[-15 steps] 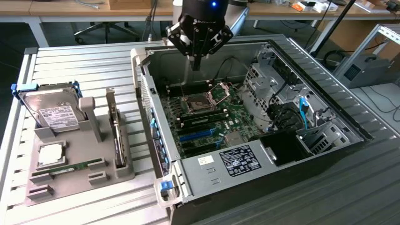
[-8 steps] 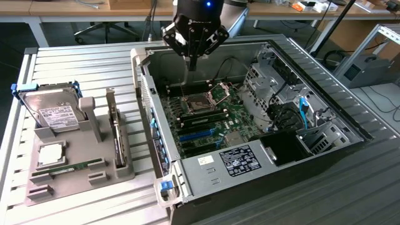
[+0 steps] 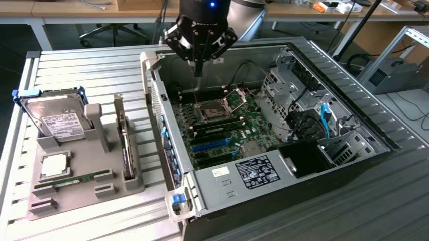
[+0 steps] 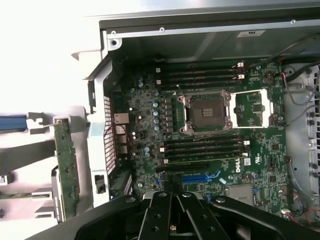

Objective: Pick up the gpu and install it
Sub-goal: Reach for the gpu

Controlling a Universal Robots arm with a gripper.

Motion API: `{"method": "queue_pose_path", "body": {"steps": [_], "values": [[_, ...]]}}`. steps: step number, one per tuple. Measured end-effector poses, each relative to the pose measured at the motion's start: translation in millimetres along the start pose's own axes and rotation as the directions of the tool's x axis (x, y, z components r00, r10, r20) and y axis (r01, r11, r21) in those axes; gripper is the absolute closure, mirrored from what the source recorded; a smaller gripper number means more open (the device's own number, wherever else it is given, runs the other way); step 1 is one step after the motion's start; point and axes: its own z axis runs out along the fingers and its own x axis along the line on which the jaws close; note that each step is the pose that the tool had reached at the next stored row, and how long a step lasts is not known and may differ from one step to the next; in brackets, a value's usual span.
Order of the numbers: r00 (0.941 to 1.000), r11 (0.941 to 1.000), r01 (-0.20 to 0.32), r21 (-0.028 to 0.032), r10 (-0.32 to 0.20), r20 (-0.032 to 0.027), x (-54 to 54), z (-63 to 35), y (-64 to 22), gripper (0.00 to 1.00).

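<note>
The gpu [image 3: 124, 148] stands on its edge in a slot of the grey holder [image 3: 94, 193] on the exterior view's left; the wrist view shows it as a thin green-edged board [image 4: 65, 170] just outside the case wall. My gripper [image 3: 198, 73] hangs over the open computer case [image 3: 268, 173], above the back part of the motherboard and well away from the gpu. Its two fingers are shut together with nothing between them. In the wrist view the gripper [image 4: 171, 196] appears close to the board's blue expansion slot [image 4: 200, 177].
The holder also carries a silver hard drive [image 3: 60, 123], a processor chip [image 3: 54, 165] and a green memory stick [image 3: 74, 179]. Inside the case are the open processor socket [image 3: 214, 108], memory slots, cables and drive bays [image 3: 322, 125]. The case walls stand high around the motherboard.
</note>
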Motion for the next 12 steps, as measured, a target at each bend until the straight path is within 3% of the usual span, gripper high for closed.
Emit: {"method": "queue_pose_path", "body": {"steps": [8,12], "values": [[1.0,1.0,0.0,0.0,0.0,0.0,19.6,-0.5,-1.2,0.89],[1.0,1.0,0.0,0.0,0.0,0.0,37.7,-0.9,-2.2,0.89]]}}
